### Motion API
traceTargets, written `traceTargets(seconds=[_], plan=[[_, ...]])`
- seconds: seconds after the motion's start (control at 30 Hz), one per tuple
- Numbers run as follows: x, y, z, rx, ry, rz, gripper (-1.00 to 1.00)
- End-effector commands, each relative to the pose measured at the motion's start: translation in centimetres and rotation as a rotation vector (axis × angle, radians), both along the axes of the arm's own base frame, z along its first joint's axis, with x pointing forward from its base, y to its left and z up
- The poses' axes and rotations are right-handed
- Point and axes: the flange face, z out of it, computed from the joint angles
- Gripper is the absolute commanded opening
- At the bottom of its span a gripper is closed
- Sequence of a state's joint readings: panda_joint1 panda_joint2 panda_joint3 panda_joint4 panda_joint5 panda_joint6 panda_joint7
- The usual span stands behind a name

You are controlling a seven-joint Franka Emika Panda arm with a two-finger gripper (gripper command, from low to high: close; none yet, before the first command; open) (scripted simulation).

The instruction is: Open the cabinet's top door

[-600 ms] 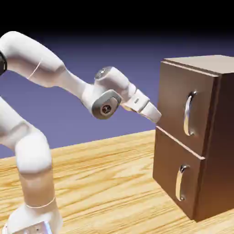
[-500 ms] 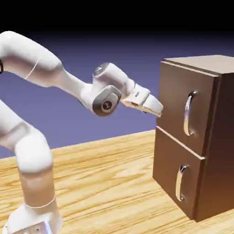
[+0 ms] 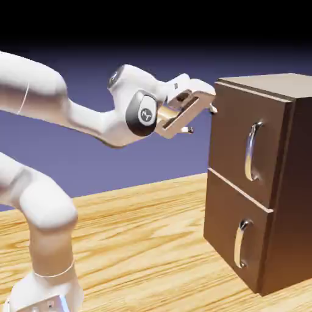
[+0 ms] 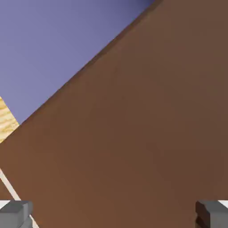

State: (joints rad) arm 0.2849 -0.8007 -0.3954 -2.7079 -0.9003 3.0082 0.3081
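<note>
We see our arm (image 3: pixel 73 116) reaching level from the exterior view's left, wrist rolled, with the pincer (image 3: pixel 201 119) spread wide and holding nothing (in the hand view its grey fingertips (image 4: pixel 15 213) sit far apart at the bottom corners). It hangs near the upper left corner of the cabinet (image 3: pixel 286 183), which stands on the wooden surface (image 3: pixel 140 244) at the right. The top door (image 3: pixel 237 140) looks flush and shut, its curved silver handle (image 3: pixel 251 151) upright and apart from the pincer.

Dark brown cabinet (image 3: pixel 262 177) with silver handles — white arm (image 3: pixel 42 152), pale wood-grain table (image 3: pixel 140 250), blue-violet backdrop (image 3: pixel 122 164).
</note>
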Motion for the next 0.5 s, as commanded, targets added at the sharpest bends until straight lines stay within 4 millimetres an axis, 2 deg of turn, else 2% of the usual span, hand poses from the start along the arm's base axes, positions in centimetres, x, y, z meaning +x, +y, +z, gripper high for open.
traceTargets(seconds=[0.0, 0.23, 0.47], plan=[[-0.2, -0.2, 0.3, -0.043, -0.015, 0.022, 0.0], [-1.5, -2.0, 1.6, -0.348, -0.12, 0.157, 0.0], [-2.5, -4.5, 1.8, -0.654, -0.213, 0.259, 0.0]])
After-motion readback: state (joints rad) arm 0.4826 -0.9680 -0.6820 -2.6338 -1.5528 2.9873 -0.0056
